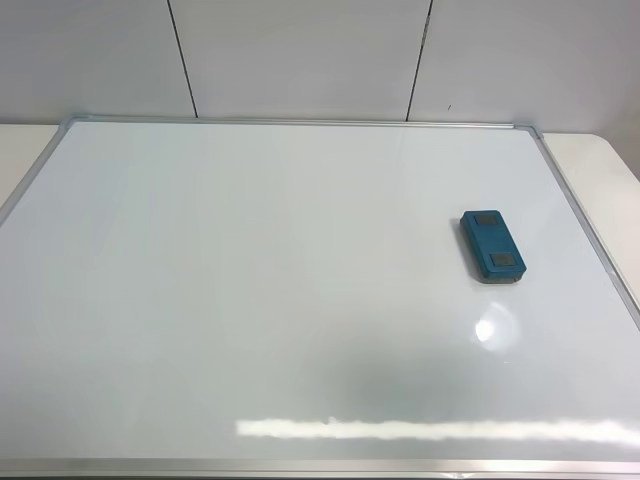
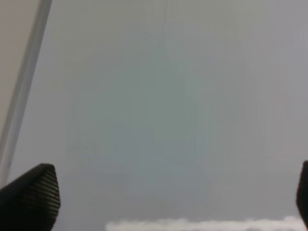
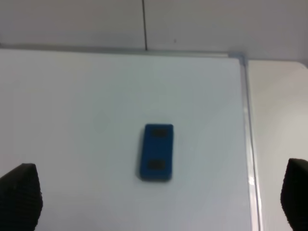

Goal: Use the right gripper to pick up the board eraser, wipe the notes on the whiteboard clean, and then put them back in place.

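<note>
Board eraser lies flat on the whiteboard, toward its right side and well clear of the frame, with nothing holding it. You can find no notes anywhere on the white surface, so the wiping looks finished and the eraser looks set back down. Your right gripper has its jaws spread wide, empty, hanging back from the eraser. Your left gripper is likewise spread and empty over bare board. Little seems left.
</note>
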